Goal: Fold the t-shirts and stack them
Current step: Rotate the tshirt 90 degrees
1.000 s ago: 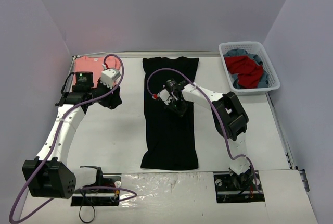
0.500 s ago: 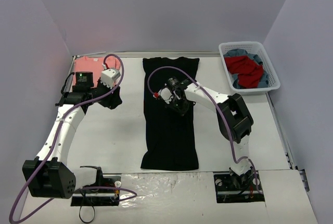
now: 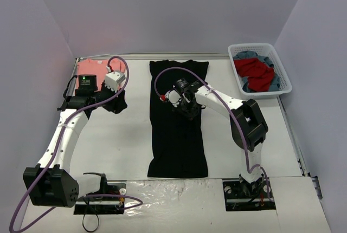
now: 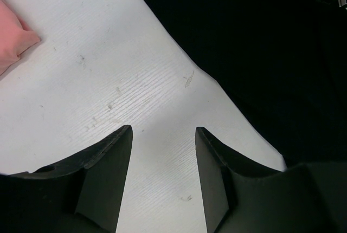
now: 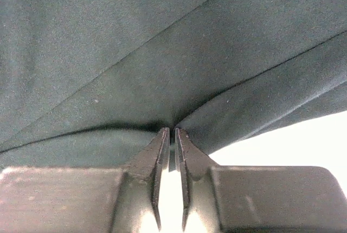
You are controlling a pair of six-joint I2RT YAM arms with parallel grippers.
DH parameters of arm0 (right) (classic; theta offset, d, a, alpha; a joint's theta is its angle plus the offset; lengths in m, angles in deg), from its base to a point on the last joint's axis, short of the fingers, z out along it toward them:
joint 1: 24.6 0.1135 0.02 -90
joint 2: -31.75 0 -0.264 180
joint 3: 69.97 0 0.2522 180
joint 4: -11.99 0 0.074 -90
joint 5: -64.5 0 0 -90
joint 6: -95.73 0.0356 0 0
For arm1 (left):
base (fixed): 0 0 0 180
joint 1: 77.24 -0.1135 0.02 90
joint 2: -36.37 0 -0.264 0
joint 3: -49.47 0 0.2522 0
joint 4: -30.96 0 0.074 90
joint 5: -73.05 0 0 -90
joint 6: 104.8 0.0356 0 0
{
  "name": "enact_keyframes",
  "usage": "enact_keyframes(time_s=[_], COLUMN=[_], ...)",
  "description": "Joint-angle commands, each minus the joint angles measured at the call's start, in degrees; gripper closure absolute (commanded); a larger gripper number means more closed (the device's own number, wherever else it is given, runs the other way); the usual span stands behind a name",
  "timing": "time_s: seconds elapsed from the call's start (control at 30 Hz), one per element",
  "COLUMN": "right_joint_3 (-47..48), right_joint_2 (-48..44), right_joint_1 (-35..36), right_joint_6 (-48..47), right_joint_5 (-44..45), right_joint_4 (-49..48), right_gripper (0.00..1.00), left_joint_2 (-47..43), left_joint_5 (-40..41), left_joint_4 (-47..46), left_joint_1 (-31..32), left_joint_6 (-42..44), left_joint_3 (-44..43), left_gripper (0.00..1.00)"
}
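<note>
Black t-shirt (image 3: 178, 135) is pinched by right fingers (image 5: 161, 160), grip hidden from above.

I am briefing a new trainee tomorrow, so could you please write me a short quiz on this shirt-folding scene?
1. True or false: the left hand stands open, apart from the pink tee.
2. What does the right hand pinch? A. the black tee B. the pink tee C. nothing
3. Fill in: the cloth on top in the basket is ___.

Key: 1 true, it is over bare table; 2 A, the folds run into the shut fingertips; 3 red.
</note>
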Motion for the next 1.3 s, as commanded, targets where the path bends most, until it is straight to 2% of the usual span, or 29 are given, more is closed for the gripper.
enact_keyframes(time_s=[0.0,0.07,0.17,0.2,0.4,0.87,0.97,1.0,1.03,1.27], right_joint_3=[-0.5,-0.5,-0.5,-0.5,-0.94,-0.06,0.03,0.11,0.11,-0.06], right_joint_2=[-1.57,-1.13,-0.87,-0.78,0.27,4.49,4.41,3.97,3.71,1.07], right_joint_1=[0.01,0.01,0.01,0.01,0.01,0.1,0.18,0.1,0.1,0.1], right_joint_6=[-0.89,-1.06,-1.15,-1.15,-1.33,-1.77,-1.77,-1.77,-1.68,-1.5], right_joint_5=[-1.22,-1.3,-1.22,-1.22,-0.51,-0.95,-0.78,-0.78,-0.78,-1.13], right_joint_4=[3.77,4.03,3.95,3.95,4.12,4.21,4.3,4.21,4.3,4.73], right_gripper=[0.93,0.92,0.98,0.97,0.76,0.72,0.87,0.97,1.0,1.0], left_joint_2=[-2.3,-2.3,-2.3,-2.3,-2.39,-3.01,-3.01,-3.09,-3.09,-3.18], left_joint_5=[-0.83,-0.83,-0.92,-1.01,-1.01,-1.27,-1.18,-1.18,-1.18,-1.36], left_joint_4=[-1.54,-1.46,-1.37,-1.37,-1.37,-1.55,-1.55,-1.55,-1.55,-1.72], left_joint_1=[-0.23,-0.23,-0.32,-0.24,-0.23,-0.23,-0.23,-0.23,-0.32,-0.32], left_joint_6=[0.18,0.18,0.26,0.26,0.26,0.35,0.35,0.35,0.35,0.26], left_joint_3=[-0.35,-0.44,-0.53,-0.44,-0.44,-0.09,-0.09,-0.09,-0.09,0.0], left_gripper=[0.51,0.51,0.51,0.51,0.51,0.51,0.51,0.51,0.51,0.51])
